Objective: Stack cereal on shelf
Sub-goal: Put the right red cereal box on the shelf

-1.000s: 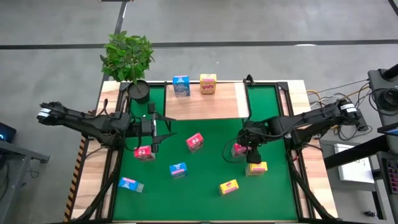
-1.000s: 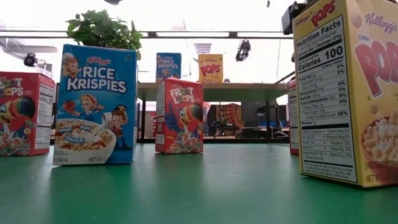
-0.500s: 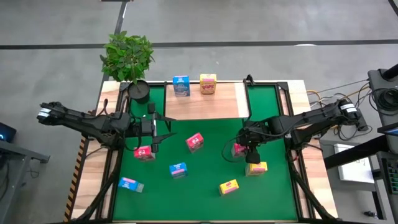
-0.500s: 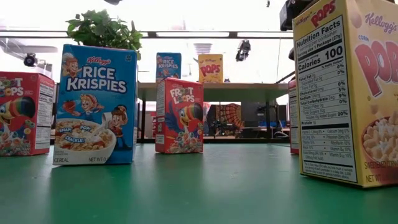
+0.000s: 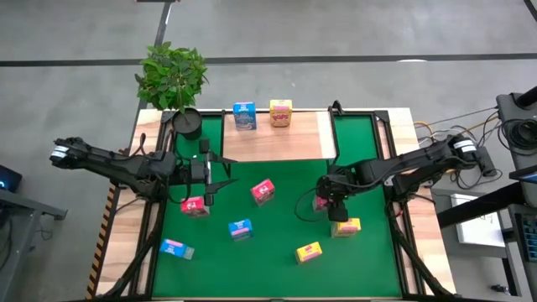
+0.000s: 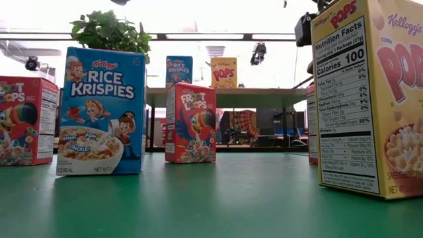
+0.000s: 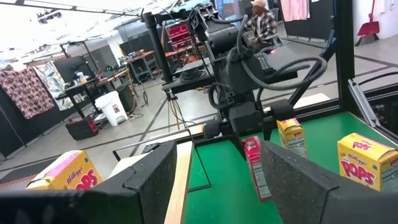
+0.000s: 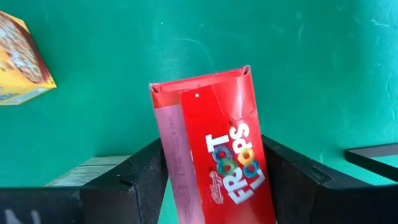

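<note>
The shelf (image 5: 273, 136), a light-wood board, stands at the table's far side with a blue box (image 5: 244, 116) and a yellow box (image 5: 280, 112) upright on it. More cereal boxes stand or lie on the green mat: red (image 5: 263, 191), red (image 5: 195, 205), blue (image 5: 240, 228), yellow (image 5: 308, 252) and yellow (image 5: 346, 226). My right gripper (image 8: 213, 148) is over a red Froot Loops box (image 8: 214, 143) at the mat's right, its fingers on either side. My left gripper (image 7: 214, 168) hovers open at the mat's left, pointing level at nothing. My right gripper has the red box's top end (image 8: 186, 155) between its two part-open fingers, one by each broad face. The fingers come from above, slanting down steeply, across the box's thin width. The box's bottom end (image 7: 263, 196) is on the green mat.
A potted plant (image 5: 174, 77) stands at the far left corner beside the shelf. A pink-and-blue box (image 5: 176, 248) stands upright near the front left. Black frame bars (image 5: 390, 151) run along the mat's sides. A person (image 7: 258, 18) sits in the room beyond the table.
My right gripper has sunk a little onto the red box. The boxes and my left arm have stayed where they were.
</note>
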Robot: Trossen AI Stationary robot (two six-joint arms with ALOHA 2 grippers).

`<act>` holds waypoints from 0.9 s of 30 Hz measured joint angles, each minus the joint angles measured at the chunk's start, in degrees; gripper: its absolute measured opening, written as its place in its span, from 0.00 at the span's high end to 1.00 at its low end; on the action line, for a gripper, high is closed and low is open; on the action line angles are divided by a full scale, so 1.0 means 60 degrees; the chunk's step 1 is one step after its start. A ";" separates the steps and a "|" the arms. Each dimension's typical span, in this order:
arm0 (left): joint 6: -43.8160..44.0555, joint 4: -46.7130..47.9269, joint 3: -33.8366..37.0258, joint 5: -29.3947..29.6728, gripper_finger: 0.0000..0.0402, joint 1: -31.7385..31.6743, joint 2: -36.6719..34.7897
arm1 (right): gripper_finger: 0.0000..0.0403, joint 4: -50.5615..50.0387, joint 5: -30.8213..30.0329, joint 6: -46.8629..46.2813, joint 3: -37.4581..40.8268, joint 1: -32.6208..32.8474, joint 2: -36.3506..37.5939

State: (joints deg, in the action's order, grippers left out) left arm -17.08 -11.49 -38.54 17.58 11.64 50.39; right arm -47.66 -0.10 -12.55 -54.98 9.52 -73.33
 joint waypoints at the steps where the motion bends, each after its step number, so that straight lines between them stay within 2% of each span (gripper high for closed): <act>1: -0.0001 -0.0004 0.0000 0.0000 0.46 0.0000 0.0000 | 0.46 0.0001 0.0006 0.0014 0.0000 0.0000 -0.0060; 27: 0.0034 -0.0002 0.0000 0.0000 0.46 0.0000 0.0000 | 0.46 0.0012 0.0011 -0.0085 0.0004 0.0000 -0.0134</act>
State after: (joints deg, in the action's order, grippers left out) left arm -16.87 -11.50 -38.54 17.58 11.64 50.39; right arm -47.59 -0.03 -13.06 -54.96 9.52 -74.13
